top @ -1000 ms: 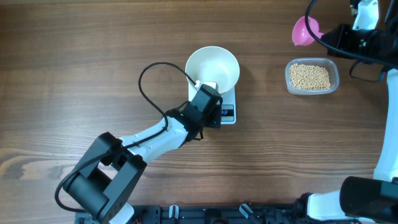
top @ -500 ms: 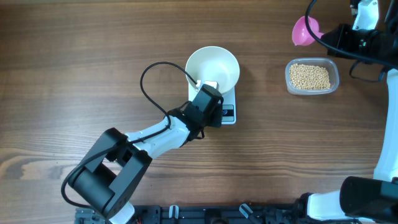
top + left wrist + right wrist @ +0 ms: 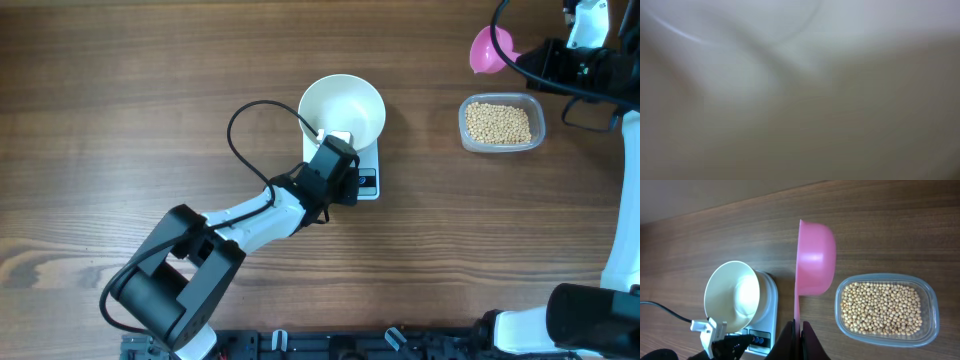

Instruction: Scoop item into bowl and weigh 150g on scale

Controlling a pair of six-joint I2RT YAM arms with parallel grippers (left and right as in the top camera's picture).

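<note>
**Wood-grain counter: bowl on scale, beans in tub, scoop aloft**

Close to the counter's near edge, left of middle: dark base of the left arm, white links reaching away toward mid-counter, a black cable looped above them. At the arm's end, the left claw, fingers shut, tip down at the near rim of the white bowl and above the scale. Cannot tell whether pinching that rim or only touching it. Left wrist view no help: a pale blur, whitish above, tan below.

Just past the claw, about mid-counter: bowl seated on the small white scale and covering most of its platform. Only the near strip with the display and dark buttons showing, partly under the claw. Display too small to read.

Farther off, toward the right edge in the counter's far half: clear plastic tub, well apart from bowl and scale. Inside it, the tan beans, packed closely across the floor of the tub.

Farthest, by the far right corner: right claw clamped narrow on the thin handle of a pink scoop, held up off the counter. Scoop turned on edge in the right wrist view, rounded back toward the tub, flat open side toward the bowl. From overhead, placed just beyond the tub's far left corner, not over the beans. Contents of the scoop hidden from both views.
</note>
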